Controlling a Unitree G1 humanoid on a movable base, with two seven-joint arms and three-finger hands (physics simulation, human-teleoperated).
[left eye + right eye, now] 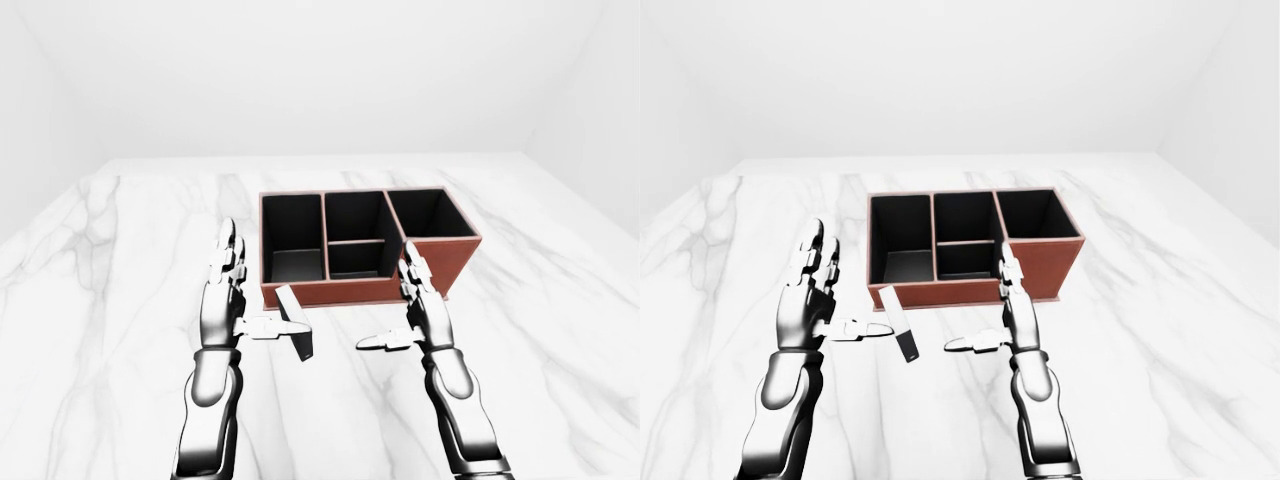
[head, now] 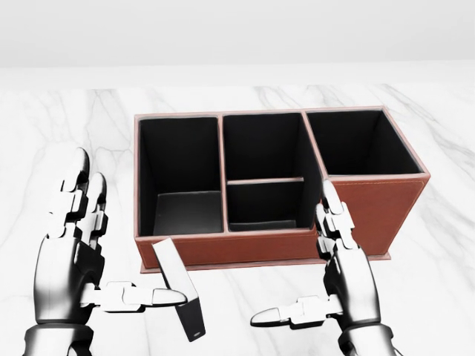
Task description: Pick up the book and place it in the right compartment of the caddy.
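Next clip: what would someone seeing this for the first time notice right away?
The reddish-brown caddy with black-lined compartments stands out at the centre of the head view on the white marble table. Below it, two metallic hands are raised open: the left hand at lower left, the right hand at lower right. Between them, beside the left hand's thumb, a small white book with a dark lower end stands tilted just below the caddy's left compartment.

Your left hand [image 2: 74,252] is raised at the left of the head view, fingers straight up and spread, thumb pointing inward to the right. Your right hand [image 2: 338,278] mirrors it at the lower right, fingers upright, thumb pointing left. Both hands are wide open, holding nothing, forearms rising from the bottom edge.
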